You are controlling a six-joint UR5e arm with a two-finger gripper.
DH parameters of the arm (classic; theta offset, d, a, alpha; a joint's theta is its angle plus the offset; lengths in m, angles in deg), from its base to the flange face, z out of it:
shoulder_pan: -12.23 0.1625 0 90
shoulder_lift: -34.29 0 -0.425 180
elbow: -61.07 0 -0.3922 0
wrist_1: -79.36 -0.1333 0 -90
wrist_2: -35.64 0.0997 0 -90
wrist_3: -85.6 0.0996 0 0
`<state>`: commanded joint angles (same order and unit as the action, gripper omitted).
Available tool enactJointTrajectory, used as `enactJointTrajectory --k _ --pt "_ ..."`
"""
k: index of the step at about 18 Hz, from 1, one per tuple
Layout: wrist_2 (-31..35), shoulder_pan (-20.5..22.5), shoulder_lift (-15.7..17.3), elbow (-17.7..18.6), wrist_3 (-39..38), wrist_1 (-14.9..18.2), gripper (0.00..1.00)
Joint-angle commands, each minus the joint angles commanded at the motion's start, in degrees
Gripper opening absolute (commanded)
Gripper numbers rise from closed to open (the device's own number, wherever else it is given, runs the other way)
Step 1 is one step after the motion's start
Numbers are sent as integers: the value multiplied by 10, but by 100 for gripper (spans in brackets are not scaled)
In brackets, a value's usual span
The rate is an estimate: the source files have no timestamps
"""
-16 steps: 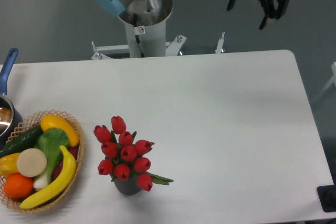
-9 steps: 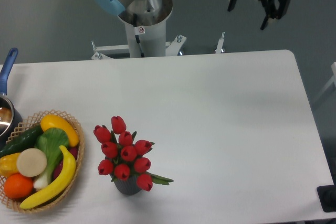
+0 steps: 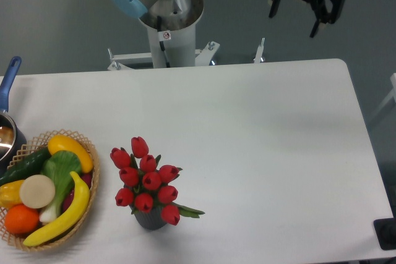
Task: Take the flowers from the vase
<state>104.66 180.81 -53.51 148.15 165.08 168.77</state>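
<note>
A bunch of red tulip flowers (image 3: 147, 180) with green leaves stands in a small dark grey vase (image 3: 150, 220) near the table's front edge, left of centre. Only the lower part of the vase shows under the buds. My gripper (image 3: 294, 18) hangs high at the top right, beyond the table's far edge and far from the bouquet. Its two black fingers (image 3: 321, 13) are spread wide apart with nothing between them.
A woven basket (image 3: 85, 209) of fruit and vegetables sits at the front left, close to the vase. A pot with a blue handle (image 3: 7, 78) pokes in at the left edge. The arm's base (image 3: 170, 17) rises behind the table. A black object (image 3: 386, 233) lies at the front right corner.
The gripper has barely moved. The flowers and vase have not moved.
</note>
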Motion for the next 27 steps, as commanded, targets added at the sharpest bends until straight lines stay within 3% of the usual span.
enactJointTrajectory --k 4,7,13,18,21,27 --pt "-32 -3 12 55 -70 -107 100" --pt "-37 -13 8 64 -155 -168 100" --pt "-53 -21 -2 67 -187 -193 100" --pt "-54 -34 -13 71 -237 -248 100" --pt "-52 -68 -30 77 -244 -279 100" --pt "-54 -87 -48 77 -245 -302 100"
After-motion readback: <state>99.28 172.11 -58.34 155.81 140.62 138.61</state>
